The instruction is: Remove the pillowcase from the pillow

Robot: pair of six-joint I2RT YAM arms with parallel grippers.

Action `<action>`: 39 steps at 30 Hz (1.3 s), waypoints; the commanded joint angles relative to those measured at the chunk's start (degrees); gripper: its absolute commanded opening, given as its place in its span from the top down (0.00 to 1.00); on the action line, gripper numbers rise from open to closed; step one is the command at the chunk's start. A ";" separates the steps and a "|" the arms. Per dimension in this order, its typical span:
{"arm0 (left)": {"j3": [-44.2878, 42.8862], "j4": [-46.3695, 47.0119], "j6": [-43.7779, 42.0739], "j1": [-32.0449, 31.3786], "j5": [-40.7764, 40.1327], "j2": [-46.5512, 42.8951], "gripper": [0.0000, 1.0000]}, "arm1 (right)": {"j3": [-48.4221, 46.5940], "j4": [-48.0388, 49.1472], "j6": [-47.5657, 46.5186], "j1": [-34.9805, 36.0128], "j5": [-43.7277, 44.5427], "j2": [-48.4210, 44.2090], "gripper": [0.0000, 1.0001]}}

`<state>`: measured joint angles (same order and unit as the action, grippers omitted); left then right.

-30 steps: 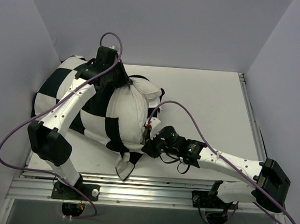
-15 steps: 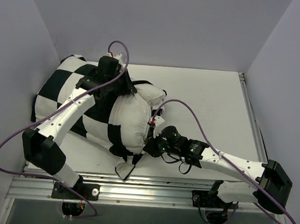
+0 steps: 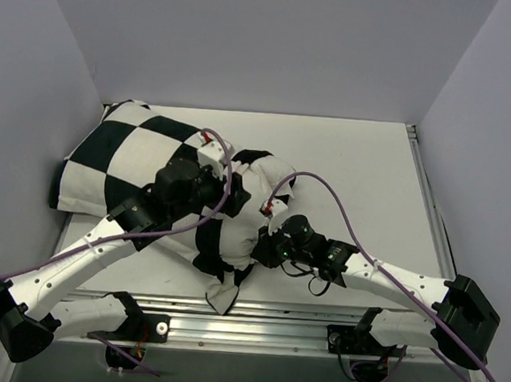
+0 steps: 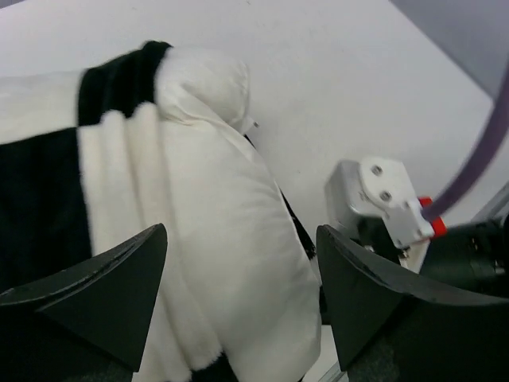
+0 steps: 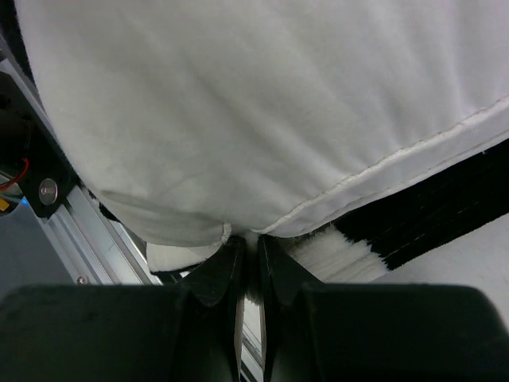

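The black and white checkered pillowcase point(image 3: 121, 158) lies spread at the table's far left, still bunched around the pillow's middle point(image 4: 48, 183). The plain white pillow point(image 3: 270, 170) sticks out of it toward the right point(image 4: 231, 207). My left gripper point(image 3: 235, 193) hovers just above the bare pillow with its jaws wide open and nothing between them point(image 4: 242, 294). My right gripper point(image 3: 264, 245) is shut on the pillow's near seamed edge point(image 5: 249, 247); white pillow cloth point(image 5: 238, 103) fills that view, with a strip of pillowcase point(image 5: 421, 215) beside it.
The white table point(image 3: 363, 173) stretches to the right of the pillow. Grey walls enclose three sides. An aluminium rail point(image 3: 263, 320) runs along the near edge. Purple cables loop over both arms, and the right wrist camera block point(image 4: 374, 191) sits close to my left fingers.
My left gripper has opened and let go of the pillowcase, then swung from the far side back over the pillow. The pillowcase now lies flatter at the far left. The right gripper stayed shut.
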<state>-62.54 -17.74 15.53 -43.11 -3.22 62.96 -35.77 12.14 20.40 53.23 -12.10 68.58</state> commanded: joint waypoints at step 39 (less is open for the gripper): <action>14.21 0.95 -2.70 -19.03 -25.86 7.96 0.59 | 0.00 4.73 2.71 -3.75 -2.23 -5.56 1.00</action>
<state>-49.91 -13.41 9.08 -61.93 -24.93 68.47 -35.22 13.10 21.61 50.54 -14.46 66.43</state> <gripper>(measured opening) 0.485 0.040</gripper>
